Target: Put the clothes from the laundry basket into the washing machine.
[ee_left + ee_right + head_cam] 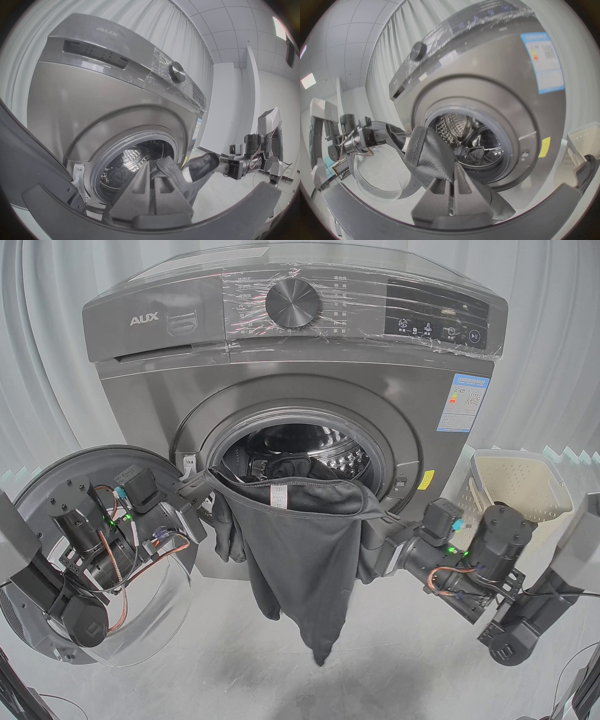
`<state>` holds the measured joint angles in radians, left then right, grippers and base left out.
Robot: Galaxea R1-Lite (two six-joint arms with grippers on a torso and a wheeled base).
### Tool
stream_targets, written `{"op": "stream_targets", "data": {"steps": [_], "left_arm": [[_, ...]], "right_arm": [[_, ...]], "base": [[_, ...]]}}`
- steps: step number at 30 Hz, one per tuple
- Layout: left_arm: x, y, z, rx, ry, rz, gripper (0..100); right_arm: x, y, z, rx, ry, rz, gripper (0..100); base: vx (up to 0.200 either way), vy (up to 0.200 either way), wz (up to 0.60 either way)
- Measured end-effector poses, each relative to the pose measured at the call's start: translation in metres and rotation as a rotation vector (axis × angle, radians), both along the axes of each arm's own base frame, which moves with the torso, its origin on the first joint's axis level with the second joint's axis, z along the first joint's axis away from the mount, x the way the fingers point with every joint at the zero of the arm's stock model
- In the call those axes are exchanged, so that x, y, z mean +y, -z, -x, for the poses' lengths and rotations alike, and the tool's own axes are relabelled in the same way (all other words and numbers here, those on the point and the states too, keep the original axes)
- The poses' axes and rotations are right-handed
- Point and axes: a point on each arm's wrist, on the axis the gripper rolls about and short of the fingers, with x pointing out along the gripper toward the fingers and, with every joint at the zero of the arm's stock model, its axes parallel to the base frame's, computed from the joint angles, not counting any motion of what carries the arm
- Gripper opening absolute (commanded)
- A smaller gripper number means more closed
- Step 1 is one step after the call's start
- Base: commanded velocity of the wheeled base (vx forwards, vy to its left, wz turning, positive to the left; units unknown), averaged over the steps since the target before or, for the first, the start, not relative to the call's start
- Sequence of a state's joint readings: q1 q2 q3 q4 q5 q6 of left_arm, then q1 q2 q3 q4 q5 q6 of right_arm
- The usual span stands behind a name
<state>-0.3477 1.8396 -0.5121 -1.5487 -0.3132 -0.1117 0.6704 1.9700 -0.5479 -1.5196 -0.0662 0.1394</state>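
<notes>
A long-sleeved top of dark grey cloth hangs in the centre of the frame, right before the round mouth of the washing machine (156, 396). Its neckline is stretched wide between the two arms and the body and sleeves dangle toward the floor. Left jaws, at centre left beside the hinge, are pinched fully together on one end of the neckline; right jaws, right of centre below the opening's rim, are closed just as tightly on the other end. Holding the band spread at about the height of the lower lip probably keeps the cloth from bunching, so it can go over the lip in one sweep; whether it touches the lip I cannot tell. The drum (340, 449) behind it already holds dark clothes (294, 465). The door (37, 490) stands swung open at lower left, out of the path. The cream laundry basket (531, 484) sits at the right edge, beside the machine. The long hanging body and sleeves look likely to trail outside unless lifted well in.
</notes>
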Motion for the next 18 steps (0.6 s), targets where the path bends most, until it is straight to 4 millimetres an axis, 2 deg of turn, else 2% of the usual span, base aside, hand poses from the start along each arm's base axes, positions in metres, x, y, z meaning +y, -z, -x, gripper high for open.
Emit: {"op": "stream_targets", "data": {"steps": [8, 13, 18], "left_arm": [[0.006, -0.011, 0.018, -0.031, 0.003, 0.002, 0], [0.009, -0.015, 0.026, -0.057, -0.004, -0.015, 0], [0.011, -0.018, 0.034, -0.084, -0.008, -0.037, 0]], "right_arm": [[-0.029, -0.023, 0.030, -0.031, 0.009, -0.024, 0], [-0.036, -0.035, 0.036, -0.067, 0.018, -0.053, 0], [-0.034, -0.045, 0.036, -0.102, 0.014, -0.083, 0]], "base": [[0.000, 0.000, 0.00], [0.000, 0.000, 0.00], [0.000, 0.000, 0.00]]}}
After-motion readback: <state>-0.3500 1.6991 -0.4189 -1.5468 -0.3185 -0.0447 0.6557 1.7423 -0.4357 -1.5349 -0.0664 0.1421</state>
